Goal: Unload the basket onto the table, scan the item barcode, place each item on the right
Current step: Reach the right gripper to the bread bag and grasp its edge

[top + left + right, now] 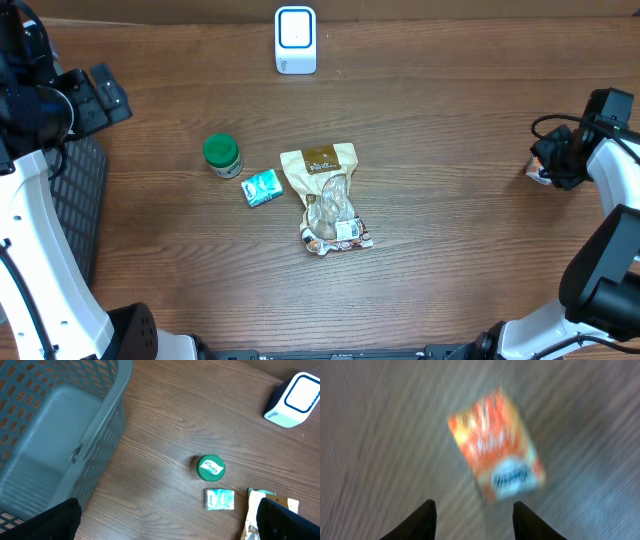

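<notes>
Found small orange cardboard carton (495, 450) lying flat on brown wooden table (450, 250), far right, loose just beyond right gripper (475, 510), parted. Judged light, stiff, slick; best pinched across narrow sides. Saw left gripper (167, 510) spread wide, empty.

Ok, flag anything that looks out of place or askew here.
The orange packet lies alone at the far right of the table, away from the other items, skewed below the right gripper, whose jaws stand apart. The clear pouch mid-table looks crumpled.
</notes>
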You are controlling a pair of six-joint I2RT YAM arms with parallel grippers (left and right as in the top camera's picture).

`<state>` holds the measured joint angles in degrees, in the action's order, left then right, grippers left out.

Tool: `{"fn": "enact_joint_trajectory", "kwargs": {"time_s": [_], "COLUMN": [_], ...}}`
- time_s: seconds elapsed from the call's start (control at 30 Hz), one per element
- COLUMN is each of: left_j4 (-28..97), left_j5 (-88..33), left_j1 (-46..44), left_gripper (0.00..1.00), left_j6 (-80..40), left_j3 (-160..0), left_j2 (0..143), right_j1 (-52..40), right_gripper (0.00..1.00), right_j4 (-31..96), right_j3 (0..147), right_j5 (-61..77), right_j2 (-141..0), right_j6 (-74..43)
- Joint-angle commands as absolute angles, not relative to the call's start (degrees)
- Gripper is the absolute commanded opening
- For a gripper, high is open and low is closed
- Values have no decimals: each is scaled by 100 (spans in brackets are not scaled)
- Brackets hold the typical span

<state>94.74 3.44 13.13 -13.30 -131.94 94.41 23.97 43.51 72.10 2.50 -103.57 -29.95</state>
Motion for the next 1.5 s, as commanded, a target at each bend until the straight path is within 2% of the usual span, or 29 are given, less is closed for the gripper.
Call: {"fn": "enact_joint_trajectory", "kwargs": {"time_s": [0.0,0.13,0.27,0.37,0.47,0.77,1.03,1.17,1.3,1.47], "left_j4": [9470,9470,9470,9470,9470,9470,9470,9470,9470,9470], "left_j5": [316,316,316,316,316,316,316,316,316,316], "left_j1": [1321,1321,1321,1321,1321,1321,1321,1321,1321,1321], "left_gripper": [100,100,99,100,100,99,100,100,100,100], "left_j6": [-1284,-1284,-1284,-1284,-1284,-1284,-1284,-1284,-1284,-1284], "left_j3": [-13246,-13246,-13246,-13246,-13246,-13246,-13246,-13249,-13246,-13246], "left_j2": [9450,9450,9450,9450,9450,9450,9450,9450,9450,9450], "right_j1": [2338,1905,1098,274,-582,-2797,-3828,-4244,-4458,-4477], "right_gripper": [46,49,50,45,34,34,34,40,44,45], "right_j4": [4637,5262,5767,6007,5999,5459,4792,4582,4569,4840], "right_j3": [7701,8211,8436,8388,8230,7981,7981,7981,7981,7983], "right_j5": [1063,1686,2292,2558,2626,2451,2362,2272,2154,2084], "right_j2": [-10136,-9909,-9813,-9839,-9841,-10108,-10707,-10956,-11262,-11406], "right_j6": [-2685,-2016,-1452,-1450,-1566,-2440,-3159,-3321,-3465,-3557]}}
